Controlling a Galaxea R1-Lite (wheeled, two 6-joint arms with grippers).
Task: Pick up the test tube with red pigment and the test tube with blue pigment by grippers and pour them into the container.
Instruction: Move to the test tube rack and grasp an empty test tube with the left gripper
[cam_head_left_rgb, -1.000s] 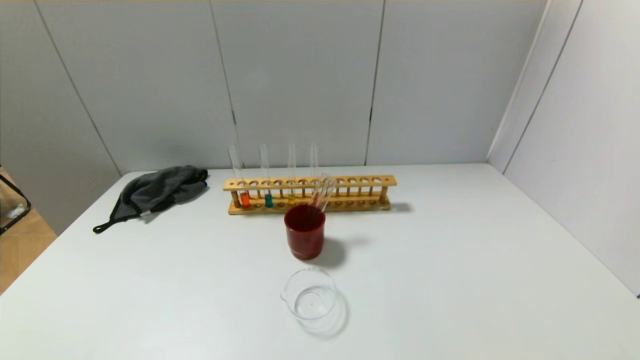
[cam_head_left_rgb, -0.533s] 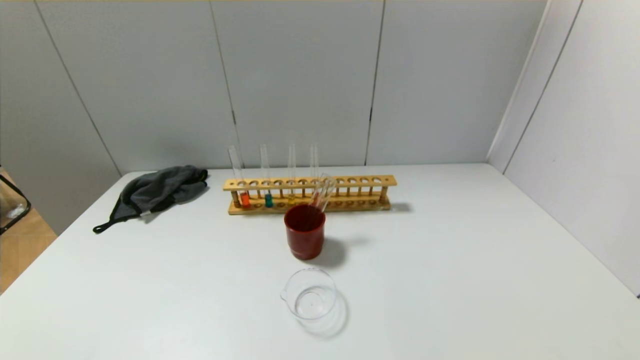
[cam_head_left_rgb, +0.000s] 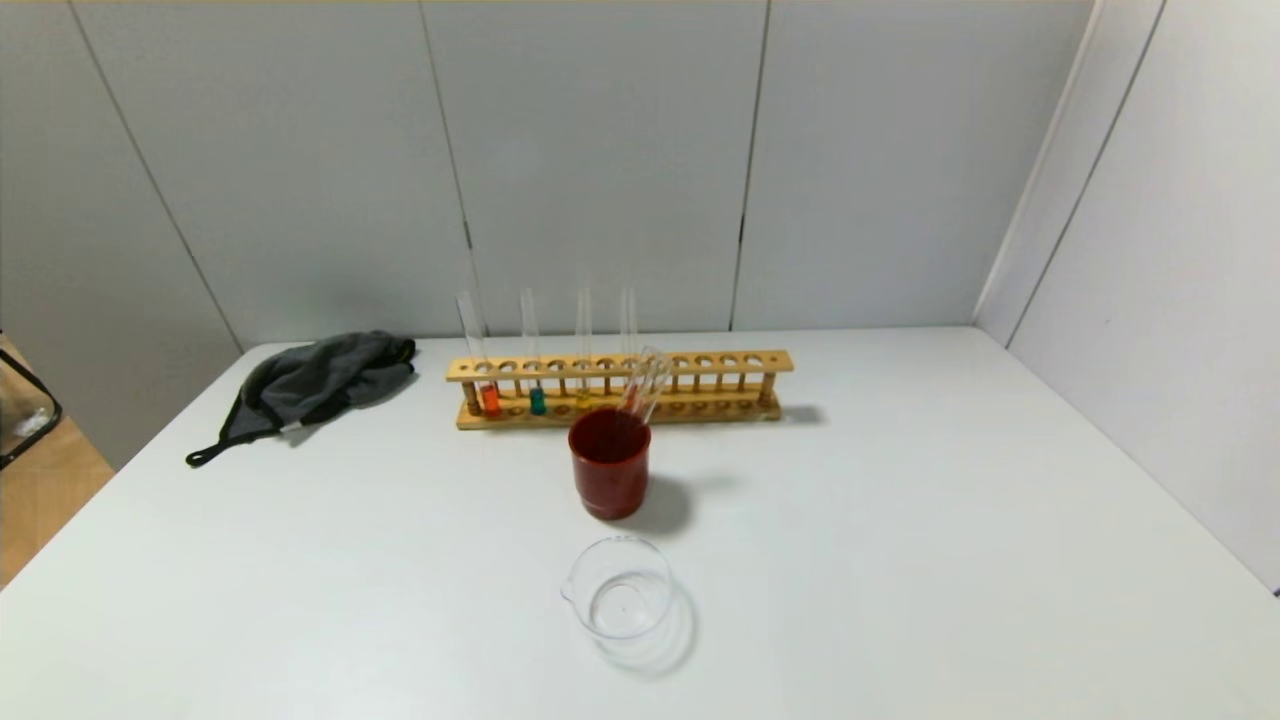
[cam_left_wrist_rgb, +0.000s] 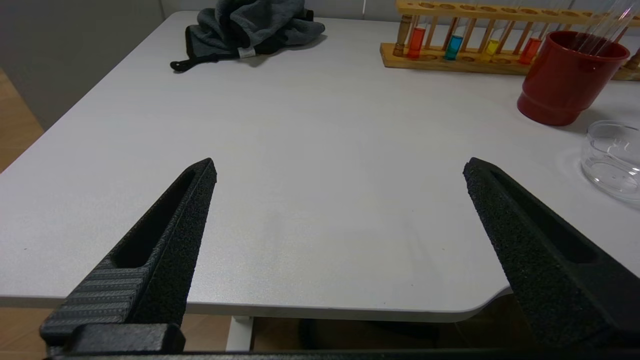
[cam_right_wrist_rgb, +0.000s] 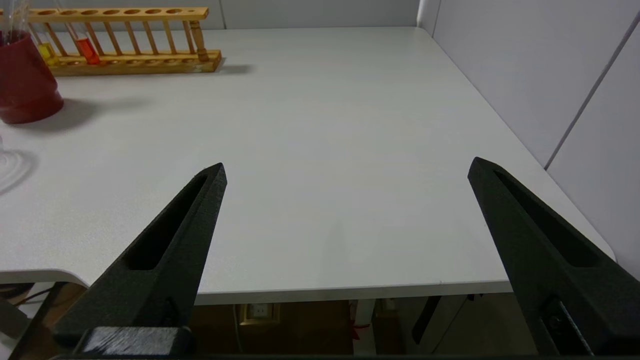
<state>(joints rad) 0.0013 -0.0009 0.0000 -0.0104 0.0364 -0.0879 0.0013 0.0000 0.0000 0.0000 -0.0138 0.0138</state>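
The left gripper (cam_left_wrist_rgb: 340, 167) is parked at the near left edge of the worktop (cam_head_left_rgb: 900, 520), out of the head view; its jaws stand wide apart with nothing between them. It points across the bare surface toward the far side.

Items on the worktop, left to right:

1. A grey cloth (cam_head_left_rgb: 318, 385) lies crumpled at the far left corner, well apart from the other items.
2. A wooden rack (cam_head_left_rgb: 620, 388) stands along the far edge, lengthwise across the worktop.
3. The test tube with red pigment (cam_head_left_rgb: 482, 370) stands in the rack at its left end, tilted slightly, with orange-red liquid at the bottom.
4. The test tube with blue pigment (cam_head_left_rgb: 534, 365) stands just beside it to the right, with teal liquid at the bottom.
5. Two further tubes stand in the rack to the right of these; one holds yellow liquid (cam_left_wrist_rgb: 492, 46), the other orange-red liquid.
6. A dark-red cup (cam_head_left_rgb: 609, 463) stands just in front of the rack's middle, with clear empty tubes leaning in it.
7. The container (cam_head_left_rgb: 618, 587) stands nearer the robot, in line with the cup and apart from it. It holds no coloured liquid.

The right gripper (cam_right_wrist_rgb: 347, 170) is parked at the near right edge of the worktop, jaws wide apart and holding nothing.
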